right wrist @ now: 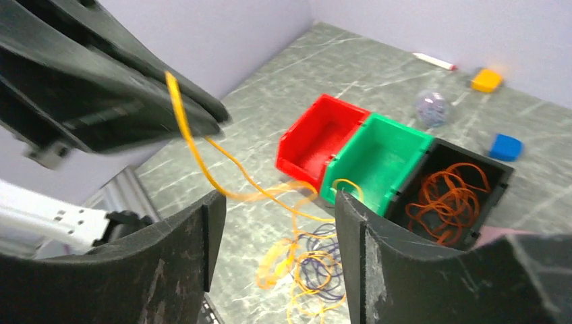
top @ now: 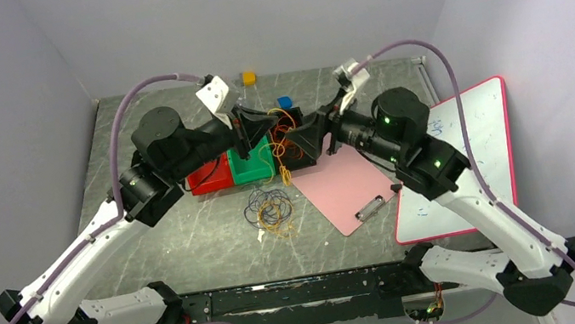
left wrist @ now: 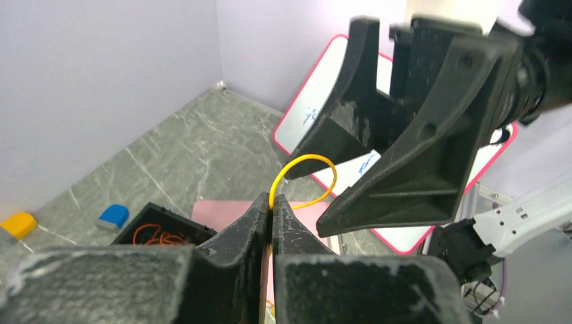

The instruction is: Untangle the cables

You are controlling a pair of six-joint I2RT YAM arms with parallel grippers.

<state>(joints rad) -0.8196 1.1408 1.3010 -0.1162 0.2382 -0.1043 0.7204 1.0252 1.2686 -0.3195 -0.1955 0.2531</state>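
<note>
The left hand [left wrist: 271,208] is clamped tight on a yellow cable [left wrist: 305,157] raised above the desk [top: 184,238]. The right hand [right wrist: 278,202] hangs beside it, jaws spread, gripping nothing. The other cables [top: 270,208] lie tangled on the desk below

Robotics lab cell: bare walls [top: 261,11], marbled table [top: 192,236], whiteboard [top: 484,120].

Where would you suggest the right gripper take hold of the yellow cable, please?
Probably the bare strand of the yellow cable hanging between the shut left gripper and the tangle below. Bring the open right gripper in level from its own side, jaws astride the strand: there it hangs free, above the tangle.
</note>
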